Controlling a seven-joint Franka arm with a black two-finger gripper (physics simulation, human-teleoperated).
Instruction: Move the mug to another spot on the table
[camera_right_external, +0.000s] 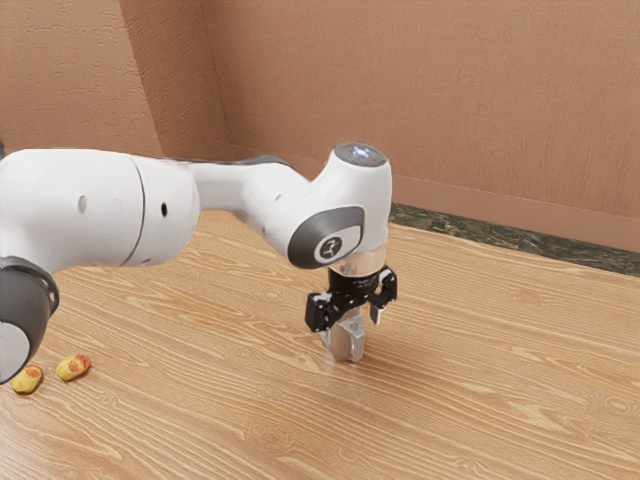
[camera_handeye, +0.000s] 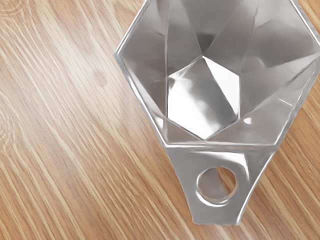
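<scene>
Obs.: the arm (camera_right_external: 150, 210) reached in from the exterior view's left, and the claw (camera_right_external: 350, 318) hung straight down directly over the mug (camera_right_external: 347, 345). The mug, a shiny faceted metal one, stood upright near the middle of the desk (camera_right_external: 500, 380) and appeared to rest on the wood. From the wrist view the open mouth of the mug (camera_handeye: 210, 100) lay right beneath the hand, with its flat handle (camera_handeye: 216, 190), pierced by a round hole, sticking out to one side. The claw was wide and had not closed on the mug; its lower part merged with the mug's rim. Judgement: the step in hand was the grasp. To do it well, the claw should grip across the rim or wall and clear of the handle, since smooth slanted facets could let the mug slip or twist. A firm hold should be confirmed before lifting, and the lift kept low and level. Two small yellow-orange bits (camera_right_external: 73, 367) lay well away from the mug, toward the exterior view's left, and left plenty of bare desk for a new spot.
</scene>
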